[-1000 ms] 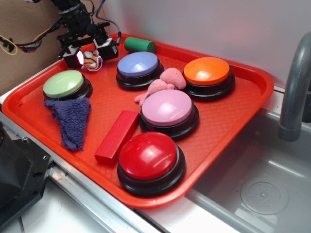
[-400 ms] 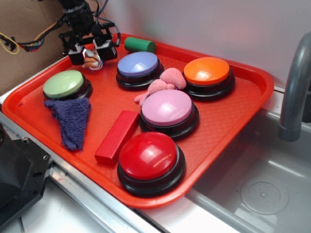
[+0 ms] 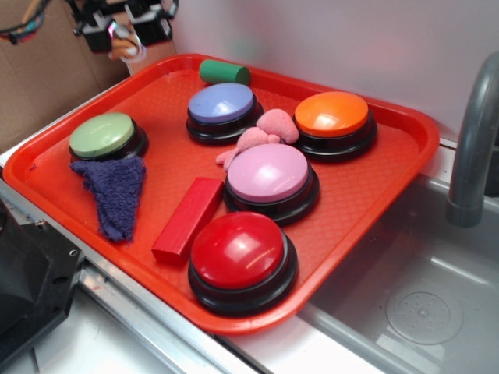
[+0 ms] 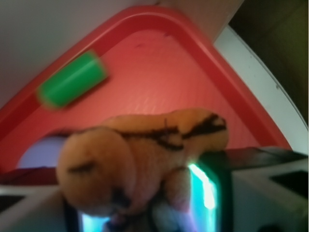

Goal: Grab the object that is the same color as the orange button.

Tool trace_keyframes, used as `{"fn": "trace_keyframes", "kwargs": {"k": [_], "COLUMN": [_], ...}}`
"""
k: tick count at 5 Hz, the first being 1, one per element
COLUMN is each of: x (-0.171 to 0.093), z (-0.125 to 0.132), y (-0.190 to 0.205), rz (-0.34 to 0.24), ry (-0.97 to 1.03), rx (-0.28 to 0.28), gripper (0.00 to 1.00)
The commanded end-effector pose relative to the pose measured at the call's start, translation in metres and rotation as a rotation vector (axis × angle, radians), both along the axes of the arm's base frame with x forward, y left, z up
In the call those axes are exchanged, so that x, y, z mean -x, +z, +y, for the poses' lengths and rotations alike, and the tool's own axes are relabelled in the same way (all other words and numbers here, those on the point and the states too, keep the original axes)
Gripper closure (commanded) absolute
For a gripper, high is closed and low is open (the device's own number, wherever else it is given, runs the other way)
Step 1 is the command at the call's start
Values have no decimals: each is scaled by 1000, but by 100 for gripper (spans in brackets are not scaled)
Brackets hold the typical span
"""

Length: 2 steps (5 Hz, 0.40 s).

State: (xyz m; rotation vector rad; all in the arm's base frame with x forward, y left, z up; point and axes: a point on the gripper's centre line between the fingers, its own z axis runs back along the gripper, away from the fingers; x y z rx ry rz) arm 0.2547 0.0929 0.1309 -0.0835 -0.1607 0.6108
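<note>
- Now that I am hanging above the far-left corner of the red plastic tray (image 3: 405, 148), my gripper (image 3: 125, 35) is carrying the small orange plush tiger with dark stripes (image 3: 122, 45) clear of the surface; a second ago it was down on the tray floor just left of the blue dome button (image 3: 223, 104), closing around the toy.
- My fingers are clamped on the tiger: in the wrist view the plush body (image 4: 145, 159) is filling the space between the jaws, striped back up, with the tray corner well below it.
- Nothing else is shifting: the green cylinder block (image 3: 224, 72) is lying at the far rim, the glossy orange dome button on its black base (image 3: 332, 114) is sitting at the far right, and the pink plush lump (image 3: 261, 134) is resting between the blue button and the lilac dome button (image 3: 268, 173).
- Nearer, the green dome button (image 3: 103, 134), the purple cloth (image 3: 113, 191), the red rectangular block (image 3: 187, 217) and the red dome button (image 3: 238, 250) are all staying put.
- I am judging the grab as essentially made, since the toy matching the orange button is lifted and off the tray.
- I am watching for slip: the plush is soft, and only part of it seems to be pinched.
</note>
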Motion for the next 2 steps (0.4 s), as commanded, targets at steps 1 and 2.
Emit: {"fn": "trace_keyframes", "kwargs": {"k": [1, 2], "x": [38, 37], "z": [-42, -47], "y": [33, 24], "rz": [-89, -33], "ry": [-170, -188], "rx": [40, 62], "gripper": [100, 100]}}
